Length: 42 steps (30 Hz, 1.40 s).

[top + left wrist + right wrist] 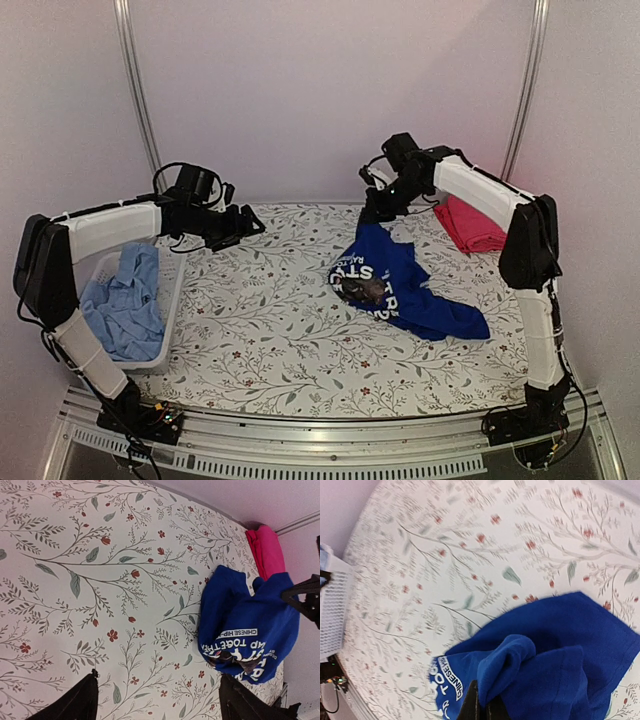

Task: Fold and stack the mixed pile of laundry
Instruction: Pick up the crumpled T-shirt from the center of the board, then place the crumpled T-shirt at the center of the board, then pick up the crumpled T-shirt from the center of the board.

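Currently: blue shirt [400, 285], crumpled right of centre on the table cover [270, 320], 1 fold pinched by the clenched right gripper [482, 706]; left gripper [242, 228] released, empty; step: spreading; next likely needs another corner grasped.

Middle of the table free, both sides blocked.
Bare floral cover [270, 320] between white basket [172, 290] and royal-blue shirt [400, 285] is open passage. The basket, holding a light-blue shirt [125, 305], blocks the left edge, with the left arm over it. The royal-blue shirt, pinched at its far end by the right gripper [378, 215], fills right-centre. Red-pink garment [472, 225] lies back right under the right arm. Left gripper [250, 228], jaws wide, hangs over the back-left cover.
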Motion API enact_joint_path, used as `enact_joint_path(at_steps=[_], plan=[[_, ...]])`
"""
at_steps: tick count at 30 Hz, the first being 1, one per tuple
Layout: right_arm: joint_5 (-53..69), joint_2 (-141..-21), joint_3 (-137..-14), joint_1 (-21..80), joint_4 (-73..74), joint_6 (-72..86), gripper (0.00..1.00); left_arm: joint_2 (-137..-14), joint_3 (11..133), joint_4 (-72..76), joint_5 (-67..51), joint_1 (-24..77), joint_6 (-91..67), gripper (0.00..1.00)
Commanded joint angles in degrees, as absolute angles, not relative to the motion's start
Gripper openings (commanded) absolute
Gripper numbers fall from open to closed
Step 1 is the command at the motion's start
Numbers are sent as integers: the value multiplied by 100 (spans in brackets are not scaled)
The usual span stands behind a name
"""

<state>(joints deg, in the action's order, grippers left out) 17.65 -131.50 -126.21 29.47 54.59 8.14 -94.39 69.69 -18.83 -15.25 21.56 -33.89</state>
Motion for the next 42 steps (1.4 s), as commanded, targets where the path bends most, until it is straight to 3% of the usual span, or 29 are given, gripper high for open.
enact_joint_path(at_steps=[1,4,9,12,16,17,19,20,23,28,31,36,42], plan=[[3088,-11656,-13353,2800,3975,1206,0,-9344,6988,-1759,-1578,2136,-3306,83],[3982,-11420,-13811,2760,3362,1738,0,-9394,7071,-1694,-1542,2135,-3299,83],[5022,-10715,-13557,2696,2422,2249,0,-9499,7224,-1508,-1680,2136,-3319,83],[5198,-9801,-12126,2163,2311,2119,0,-9548,7225,-1352,-1768,2151,-3314,83],[4922,-7999,-8763,1005,2041,1888,0,-9591,7213,-1206,-1863,2235,-3209,83],[4412,-7518,-8007,746,2220,1881,7,-9601,7212,-1181,-1870,2267,-3173,83],[3509,-7131,-6868,379,2940,1884,66,-9663,7231,-1201,-1862,2322,-3112,83],[3347,-7122,-6611,247,3293,1840,75,-9687,7225,-1212,-1875,2354,-3074,83],[2855,-7366,-6348,167,3757,1710,87,-9834,7256,-1267,-1850,2510,-2922,83],[3465,-7853,-6839,287,3516,1475,84,-10487,7751,-1692,-1675,2811,-2570,83],[3800,-8572,-7411,987,3707,1081,81,-11017,8249,-1894,-1486,2857,-2623,82],[3238,-9725,-8199,2505,4043,536,80,-12232,9690,-2384,-1335,2875,-2695,77],[2533,-10776,-8933,3204,4131,591,83,-13275,10644,-2509,-1635,2891,-3170,72]])
